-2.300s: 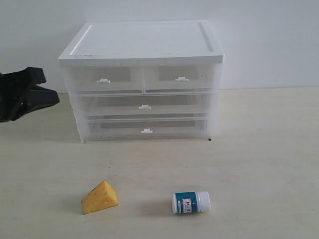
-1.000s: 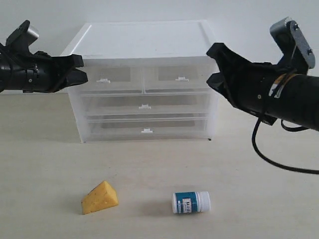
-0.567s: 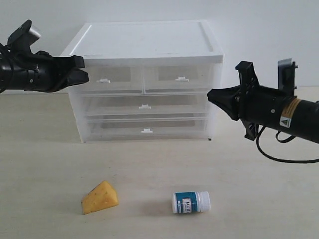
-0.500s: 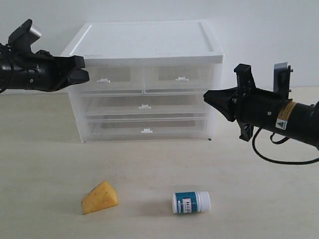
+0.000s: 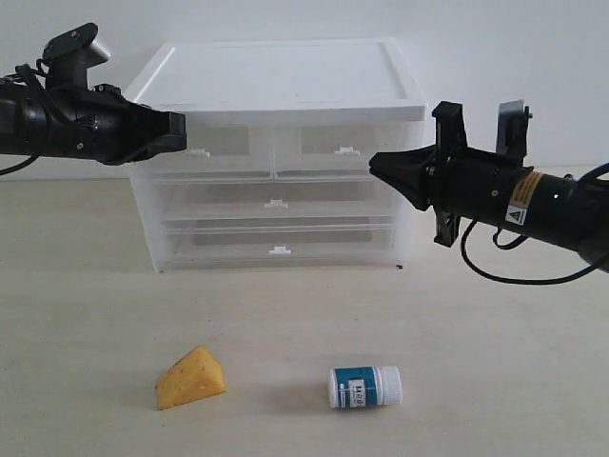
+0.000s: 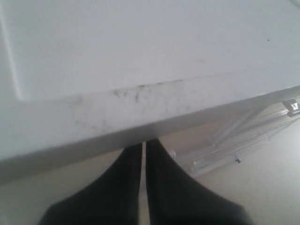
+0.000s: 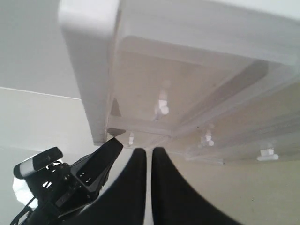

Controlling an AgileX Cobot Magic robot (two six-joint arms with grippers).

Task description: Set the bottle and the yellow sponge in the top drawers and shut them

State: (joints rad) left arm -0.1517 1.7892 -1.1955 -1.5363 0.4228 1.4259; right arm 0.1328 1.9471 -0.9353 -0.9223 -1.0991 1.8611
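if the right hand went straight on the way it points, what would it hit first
The right hand would probably meet the front of the top right drawer first; depth is unclear.

My left claw (image 5: 179, 133) and right claw (image 5: 374, 164) are matte black, and the right arm wears an orange-and-white sticker (image 5: 523, 195). The cabinet (image 5: 276, 81) has a plain white top over milky, see-through drawers (image 5: 219, 152) with white handles (image 5: 197, 152). Near left, the sponge (image 5: 190, 378) is speckled orange-yellow. Near right, the bottle (image 5: 365, 387) is white with a teal label. The table (image 5: 514, 362) is pale cream.
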